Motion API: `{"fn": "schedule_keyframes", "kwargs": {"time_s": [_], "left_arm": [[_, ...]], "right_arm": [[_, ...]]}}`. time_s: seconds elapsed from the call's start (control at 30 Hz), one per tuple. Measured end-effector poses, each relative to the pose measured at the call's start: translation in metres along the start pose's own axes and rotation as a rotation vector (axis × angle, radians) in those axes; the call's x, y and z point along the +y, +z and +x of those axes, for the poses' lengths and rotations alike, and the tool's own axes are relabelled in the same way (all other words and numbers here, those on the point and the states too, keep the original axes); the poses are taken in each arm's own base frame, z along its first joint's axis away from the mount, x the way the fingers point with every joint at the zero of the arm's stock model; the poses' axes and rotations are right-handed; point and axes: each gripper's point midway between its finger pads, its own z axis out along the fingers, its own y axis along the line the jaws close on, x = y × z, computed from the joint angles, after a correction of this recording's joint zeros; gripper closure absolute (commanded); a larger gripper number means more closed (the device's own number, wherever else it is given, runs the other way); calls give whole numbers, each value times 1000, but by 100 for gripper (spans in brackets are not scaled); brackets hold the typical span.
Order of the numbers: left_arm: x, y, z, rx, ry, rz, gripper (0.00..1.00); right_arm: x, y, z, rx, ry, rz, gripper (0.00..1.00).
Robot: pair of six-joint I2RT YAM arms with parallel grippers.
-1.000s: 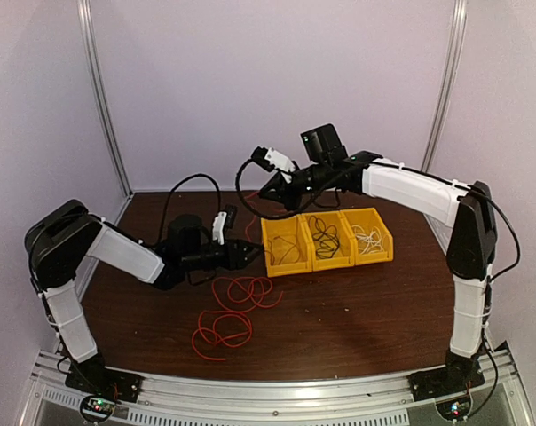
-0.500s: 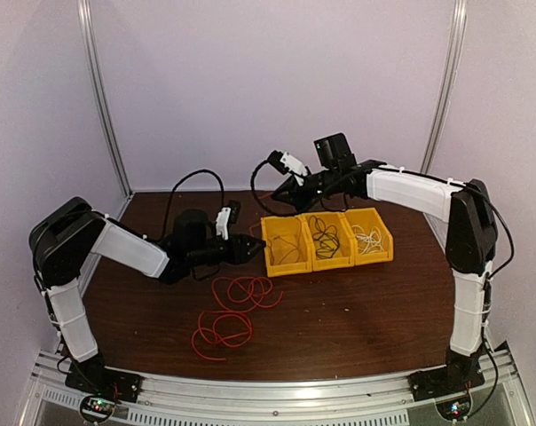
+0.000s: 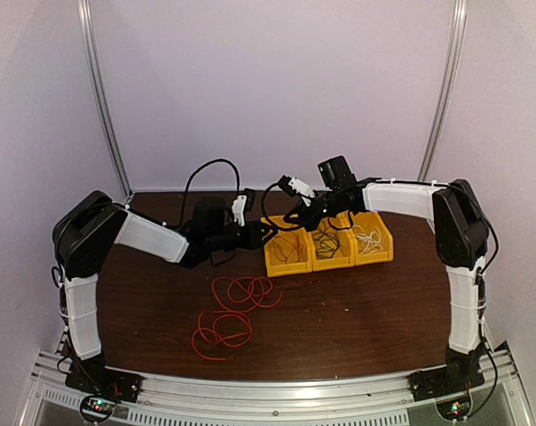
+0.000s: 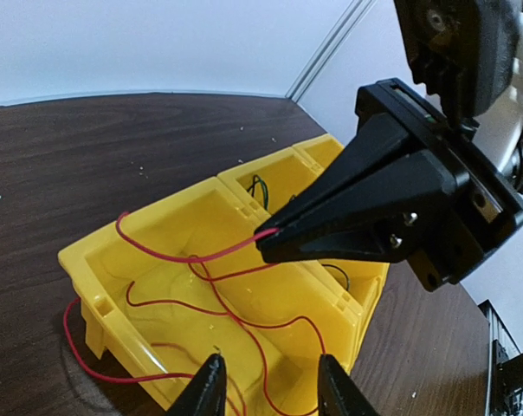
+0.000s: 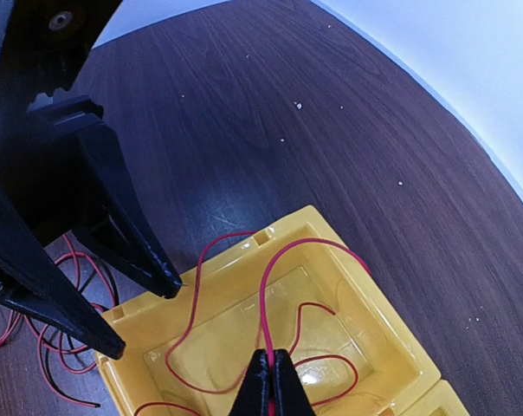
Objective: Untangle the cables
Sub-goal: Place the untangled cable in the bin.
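Well past halfway, by the look of it. Already sorted: black cable (image 3: 325,237) in the middle bin (image 3: 332,264), white cable (image 3: 369,238) in the right bin (image 3: 380,257). Left to do: red cable (image 3: 240,293), with only a few strands draped into the left bin (image 3: 282,267) and the bulk coiled on the table (image 3: 366,315) just before it. Right gripper (image 5: 269,377) clenched on a red strand above that bin; left gripper (image 4: 272,383) close by, jaws apart, grasping nothing visible.
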Motion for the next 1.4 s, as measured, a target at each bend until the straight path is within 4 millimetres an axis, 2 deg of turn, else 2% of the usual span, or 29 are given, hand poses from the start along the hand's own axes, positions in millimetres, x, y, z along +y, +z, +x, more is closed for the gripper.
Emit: {"fn": "schedule_keyframes", "kwargs": {"time_s": [0.17,0.3,0.47,0.6,0.63,0.73,0.77,0.87,1.07,1.2,1.4], "left_arm": [[6,6,5,29,-12,-24,63],[7,4,8,34,-10,-25,54],[3,-24,15,45,12,-47,45],[-10,-59,-6,-21,51,-79,42],[-14,-66,-14,-45,60,-86,41],[-16,-77,-28,-87,67,-114,41],[-12,-77,-28,-87,58,-129,41],[8,-75,-14,-57,-5,-175,41],[49,-71,18,-2,-163,-248,42],[54,-65,22,4,-213,-244,42],[55,-51,17,-10,-285,-205,45]], "right_arm": [[1,6,13,35,31,-7,100],[2,11,24,71,56,-4,100],[3,16,36,116,69,6,100],[6,20,45,156,65,16,100],[8,22,47,171,61,16,98],[16,27,49,204,44,7,84],[18,28,49,215,45,2,78],[24,27,49,249,37,-11,68],[26,19,48,299,42,-3,59],[24,11,39,314,44,5,51],[19,3,6,264,29,22,48]]}}
